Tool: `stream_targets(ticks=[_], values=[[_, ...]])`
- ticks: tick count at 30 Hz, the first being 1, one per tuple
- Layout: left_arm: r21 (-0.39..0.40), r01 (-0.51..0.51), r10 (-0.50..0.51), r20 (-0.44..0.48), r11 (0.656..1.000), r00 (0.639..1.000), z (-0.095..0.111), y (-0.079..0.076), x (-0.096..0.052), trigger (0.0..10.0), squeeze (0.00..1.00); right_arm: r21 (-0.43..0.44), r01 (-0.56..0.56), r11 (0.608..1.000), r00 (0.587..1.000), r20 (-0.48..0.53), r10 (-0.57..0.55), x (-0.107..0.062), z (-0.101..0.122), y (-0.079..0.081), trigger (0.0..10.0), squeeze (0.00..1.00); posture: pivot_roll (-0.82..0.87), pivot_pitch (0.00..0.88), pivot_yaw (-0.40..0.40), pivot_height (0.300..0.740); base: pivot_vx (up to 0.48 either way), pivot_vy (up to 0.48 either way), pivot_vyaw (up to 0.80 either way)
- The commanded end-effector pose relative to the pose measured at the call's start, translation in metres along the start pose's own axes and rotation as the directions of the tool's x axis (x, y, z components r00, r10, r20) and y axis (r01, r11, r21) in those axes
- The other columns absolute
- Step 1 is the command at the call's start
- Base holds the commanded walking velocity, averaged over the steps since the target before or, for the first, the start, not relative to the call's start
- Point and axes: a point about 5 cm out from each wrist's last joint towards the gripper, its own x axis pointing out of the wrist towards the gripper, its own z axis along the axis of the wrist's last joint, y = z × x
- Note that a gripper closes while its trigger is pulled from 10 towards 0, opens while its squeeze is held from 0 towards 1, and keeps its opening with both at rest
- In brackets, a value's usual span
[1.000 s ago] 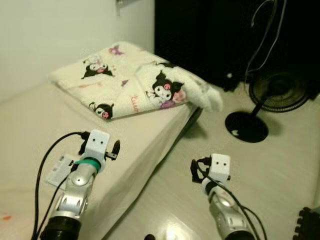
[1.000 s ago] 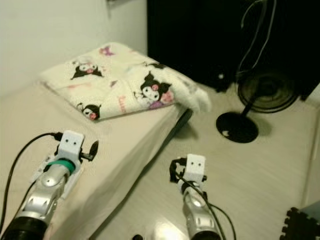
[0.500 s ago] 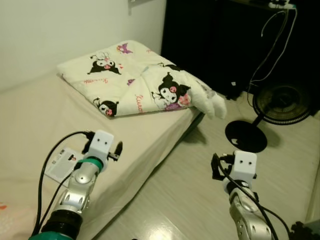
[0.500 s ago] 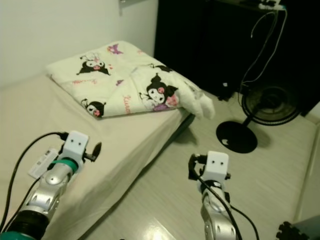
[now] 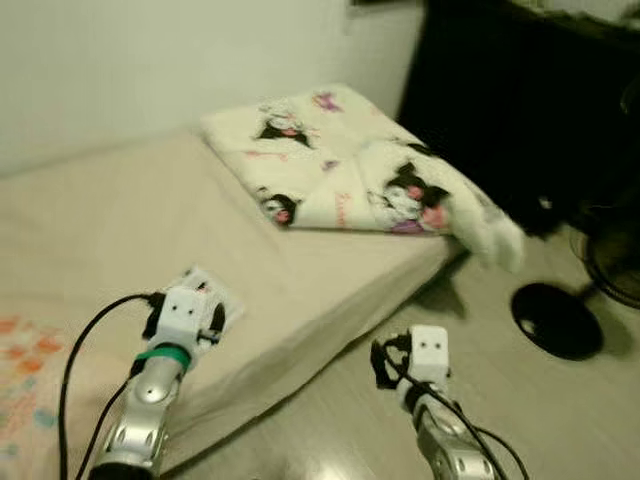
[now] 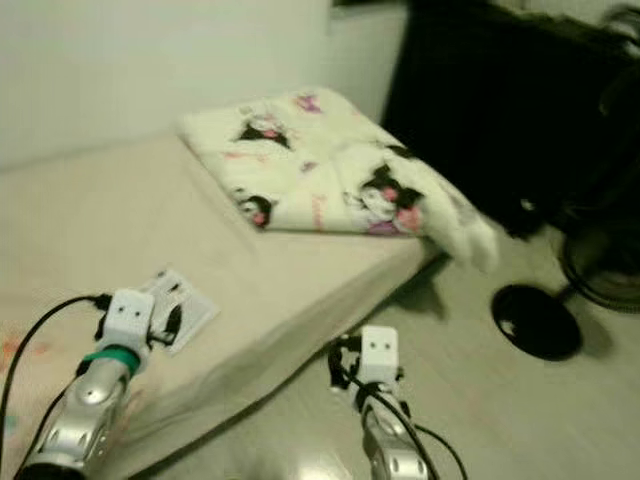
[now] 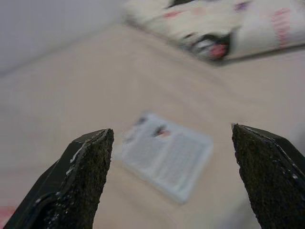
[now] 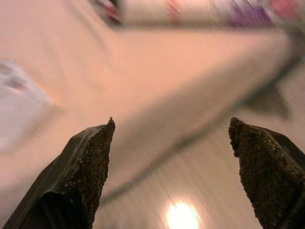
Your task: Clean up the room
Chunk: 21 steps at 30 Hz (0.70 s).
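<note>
You are looking down at a bed (image 5: 120, 220) with a beige sheet, filling the left and centre of the head views. A folded blanket (image 5: 350, 170) printed with cartoon figures is lying at the upper centre of the frame, on the far end of the bed, with one corner drooping over the bed's edge toward the floor (image 5: 560, 420). A small white leaflet (image 6: 178, 300) with dark print is lying flat on the sheet in the lower left of the frame, well apart from the blanket.

Your left pincer (image 7: 171, 157) is hanging just above the bed, pointing at the leaflet; in its wrist view the two black fingers (image 7: 81, 181) are standing wide apart and released, with the leaflet framed between them and nothing gripped. In the head views the left arm is rising from the lower left corner, its white wrist block sitting just beside the leaflet.

Your right pincer (image 8: 169, 167) is hovering over the floor beside the bed's edge, in the lower centre of the head views. Its fingers (image 8: 78, 176) are also spread and released, holding nothing; between them you are seeing the blurred side of the bed and a bright glare on the floor.

At the right edge of the frame a black fan (image 5: 610, 270) is standing on the floor on its round base (image 5: 555, 320), in front of dark furniture (image 5: 520, 100). The whole picture is blurred.
</note>
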Motion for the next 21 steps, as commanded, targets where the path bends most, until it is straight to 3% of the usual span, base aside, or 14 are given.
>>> stream_targets(ticks=[1, 11, 21], values=[[-0.016, 0.011, -0.011, -0.02, 1.0, 1.0, -0.005, -0.006, -0.002, 10.0, 0.0, -0.005, 0.017, 1.0, 0.999, -0.048, -0.017, -0.004, -0.01, -0.005, 10.0, 0.0, 0.09, 0.0, -0.031, 0.74, 0.0, 0.0, 0.8], [-0.025, 0.024, -0.024, -0.02, 0.999, 1.0, -0.001, -0.012, -0.001, 10.0, 0.0, -0.006, 0.043, 0.999, 0.997, -0.066, -0.044, -0.002, -0.012, -0.013, 10.0, 0.0, 0.11, 0.0, -0.03, 0.74, 0.0, 0.0, 0.8], [-0.053, 0.026, -0.027, -0.025, 0.998, 0.999, -0.004, -0.012, -0.013, 10.0, 0.0, 0.031, 0.085, 0.996, 0.993, -0.087, -0.082, -0.004, -0.024, -0.019, 10.0, 0.0, 0.12, 0.001, -0.026, 0.74, 0.0, 0.0, 0.8]])
